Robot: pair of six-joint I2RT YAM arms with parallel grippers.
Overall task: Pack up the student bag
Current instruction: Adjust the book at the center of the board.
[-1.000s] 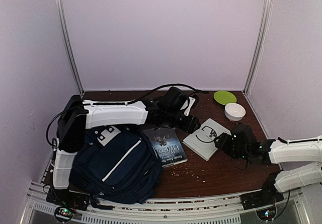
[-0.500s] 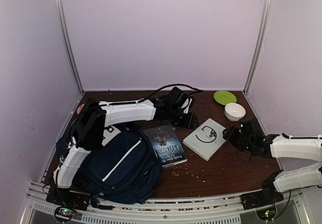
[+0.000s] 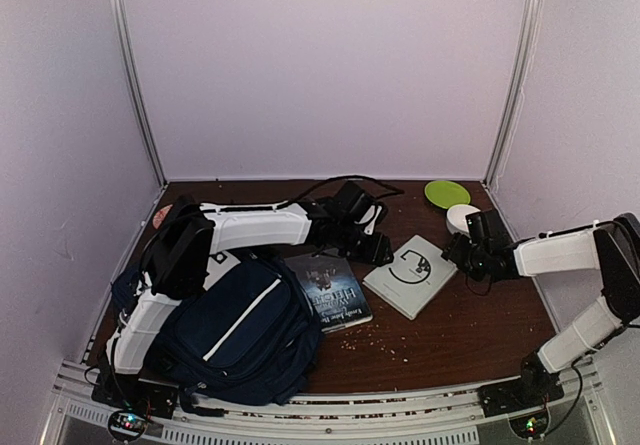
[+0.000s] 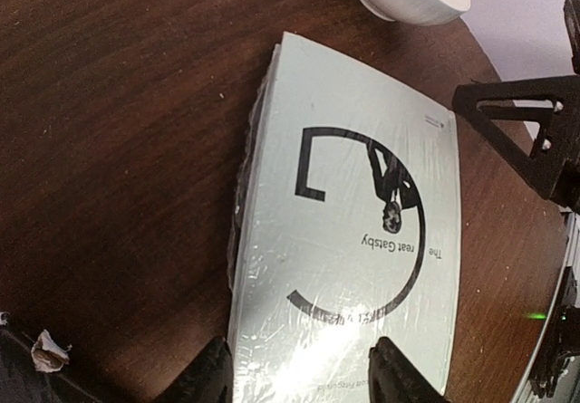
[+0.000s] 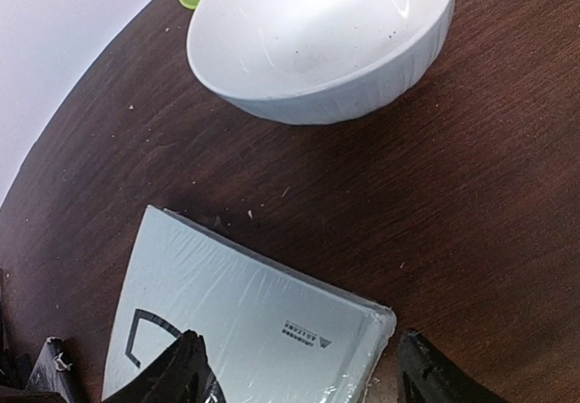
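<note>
Lilac walls box in a dark wooden table (image 3: 450, 335), and the student bag (image 3: 240, 330) lies flat at the near left corner, right in front of the left arm's base. Its white patch sits at the far-left end and its bulk spreads toward the near edge. The thin white stripe cuts diagonally across the top, from near-left up to far-right. A dark book (image 3: 330, 290) lies against the bag's right side.

The left gripper (image 3: 378, 249) is well away from the bag, out past that dark book. It is at the far-left edge of the white book (image 3: 412, 277), and the forearm crosses above the bag's far end. On the left wrist view the fingertips (image 4: 207, 380) are spread wide, with the wrapped cover's edge between them and nothing pinched.

The right gripper (image 3: 460, 257) faces it from the opposite side of the same book. Its jaws gape too, with the book's corner lying between them and the white bowl (image 5: 317, 41) just beyond. A green plate (image 3: 446, 193) sits further back, and crumbs (image 3: 375, 337) dot the wood.
</note>
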